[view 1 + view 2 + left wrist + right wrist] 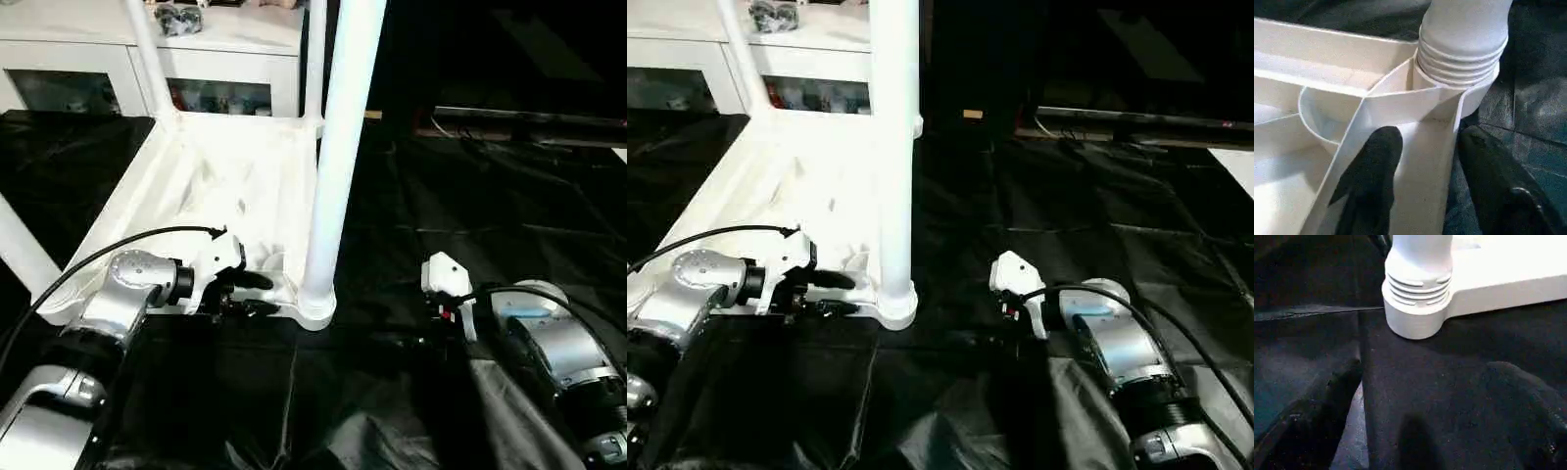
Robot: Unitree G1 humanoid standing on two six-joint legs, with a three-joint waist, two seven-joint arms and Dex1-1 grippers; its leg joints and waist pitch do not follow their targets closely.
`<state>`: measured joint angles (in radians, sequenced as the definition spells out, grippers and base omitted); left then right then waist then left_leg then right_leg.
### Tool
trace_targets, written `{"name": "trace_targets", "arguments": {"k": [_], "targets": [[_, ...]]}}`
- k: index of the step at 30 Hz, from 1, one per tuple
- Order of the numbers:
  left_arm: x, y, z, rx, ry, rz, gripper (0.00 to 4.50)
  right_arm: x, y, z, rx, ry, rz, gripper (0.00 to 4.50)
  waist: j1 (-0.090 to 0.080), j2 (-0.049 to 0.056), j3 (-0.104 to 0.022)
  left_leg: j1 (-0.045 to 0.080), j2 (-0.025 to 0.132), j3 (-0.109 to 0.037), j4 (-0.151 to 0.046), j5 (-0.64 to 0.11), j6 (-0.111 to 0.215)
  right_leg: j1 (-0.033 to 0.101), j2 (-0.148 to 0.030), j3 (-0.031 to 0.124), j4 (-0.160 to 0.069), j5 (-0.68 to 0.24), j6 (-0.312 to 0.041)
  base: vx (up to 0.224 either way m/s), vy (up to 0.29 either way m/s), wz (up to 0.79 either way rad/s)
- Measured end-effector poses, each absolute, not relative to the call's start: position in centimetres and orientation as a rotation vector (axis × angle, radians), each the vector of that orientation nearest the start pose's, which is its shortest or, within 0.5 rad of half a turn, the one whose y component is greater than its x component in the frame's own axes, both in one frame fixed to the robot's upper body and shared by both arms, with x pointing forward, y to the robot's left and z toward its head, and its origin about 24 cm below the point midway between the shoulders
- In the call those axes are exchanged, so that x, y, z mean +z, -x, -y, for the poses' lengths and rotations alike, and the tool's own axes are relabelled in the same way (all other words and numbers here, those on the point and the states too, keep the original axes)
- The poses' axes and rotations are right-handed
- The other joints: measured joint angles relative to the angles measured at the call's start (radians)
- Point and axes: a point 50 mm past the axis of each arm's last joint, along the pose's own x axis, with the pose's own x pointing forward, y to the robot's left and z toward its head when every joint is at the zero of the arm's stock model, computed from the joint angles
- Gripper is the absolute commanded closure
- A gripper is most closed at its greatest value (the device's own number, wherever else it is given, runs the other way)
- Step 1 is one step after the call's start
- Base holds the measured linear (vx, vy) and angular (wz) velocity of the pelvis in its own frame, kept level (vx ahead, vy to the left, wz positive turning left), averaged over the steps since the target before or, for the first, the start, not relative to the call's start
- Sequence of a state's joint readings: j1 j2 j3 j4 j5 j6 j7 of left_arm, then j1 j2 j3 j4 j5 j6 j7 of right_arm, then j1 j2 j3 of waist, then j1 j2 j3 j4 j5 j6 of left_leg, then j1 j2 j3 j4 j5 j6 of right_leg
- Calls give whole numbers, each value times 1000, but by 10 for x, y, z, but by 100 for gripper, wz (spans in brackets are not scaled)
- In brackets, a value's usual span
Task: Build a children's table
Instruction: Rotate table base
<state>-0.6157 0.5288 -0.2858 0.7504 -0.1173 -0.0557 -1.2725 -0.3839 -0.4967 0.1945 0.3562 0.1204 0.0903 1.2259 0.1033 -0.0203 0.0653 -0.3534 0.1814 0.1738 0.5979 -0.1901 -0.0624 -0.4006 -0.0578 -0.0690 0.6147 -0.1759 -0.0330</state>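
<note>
The children's table lies upside down on the black cover at about eleven o'clock — legs up. The left gripper pinches its near rim beside a corner leg; the right gripper hovers just above the cover at four o'clock, fingers spread wide, holding nothing.

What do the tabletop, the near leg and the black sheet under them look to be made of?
Tabletop: looks like moulded white plastic, smooth and slightly glossy, with thin ribs and a round corner socket. Near leg: seemingly the same white plastic, a smooth tube with ridged rings at its base in the socket. Black sheet: probably thin plastic film or coated fabric; it creases and catches glints.
</note>
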Motion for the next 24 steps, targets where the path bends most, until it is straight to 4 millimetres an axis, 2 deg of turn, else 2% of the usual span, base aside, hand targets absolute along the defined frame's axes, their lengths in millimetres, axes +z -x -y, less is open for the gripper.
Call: {"name": "trace_targets", "arguments": {"k": [6,22,24], "targets": [[57,-322,-194,-1312,-392,-484,293,51,-280,173,1291,303,-384,0,10,4,1,0,0,0,0,0,0,0,0,0,-1,0,0,0,0,0],[55,-316,-196,-1347,-329,-522,422,54,-280,166,1298,299,-369,0,8,9,-2,1,0,0,0,0,0,1,0,0,-1,0,0,0,0,0],[54,-313,-191,-1360,-306,-505,422,54,-280,163,1294,294,-361,0,8,10,-2,1,0,1,-1,0,0,1,-1,0,-2,0,0,0,0,0]]}}
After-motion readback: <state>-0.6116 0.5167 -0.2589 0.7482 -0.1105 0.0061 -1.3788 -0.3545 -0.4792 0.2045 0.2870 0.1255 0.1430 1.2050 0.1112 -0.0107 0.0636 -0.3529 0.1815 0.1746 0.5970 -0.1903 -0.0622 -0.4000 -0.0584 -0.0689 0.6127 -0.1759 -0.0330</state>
